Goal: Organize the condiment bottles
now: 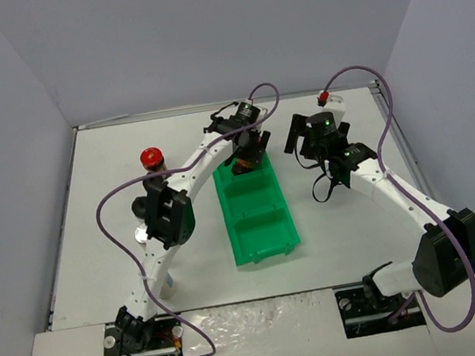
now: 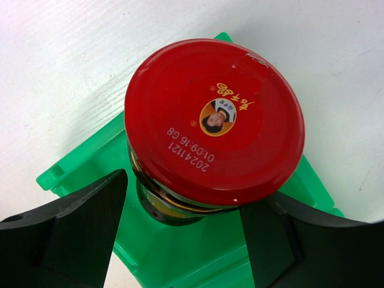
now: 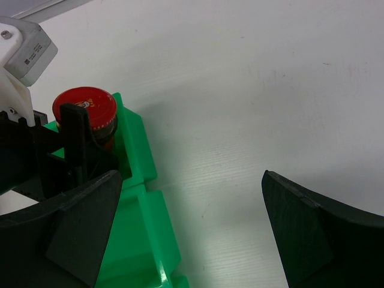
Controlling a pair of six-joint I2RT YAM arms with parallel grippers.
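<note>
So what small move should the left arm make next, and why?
Probably ease down slightly, then open the left gripper: the red-capped jar sits between its fingers, already in the green bin's far compartment. Whether it rests on the floor is hidden.

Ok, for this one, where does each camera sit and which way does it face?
Top external: above and behind the bases, looking down on the table, left arm, right arm and green bin.
Left wrist: on the left arm, looking down past the left gripper onto the held red-capped jar at the bin's end.
Right wrist: on the right arm, looking low across the table past the open right gripper.
Shared: both wrist views show that jar and the bin.
</note>
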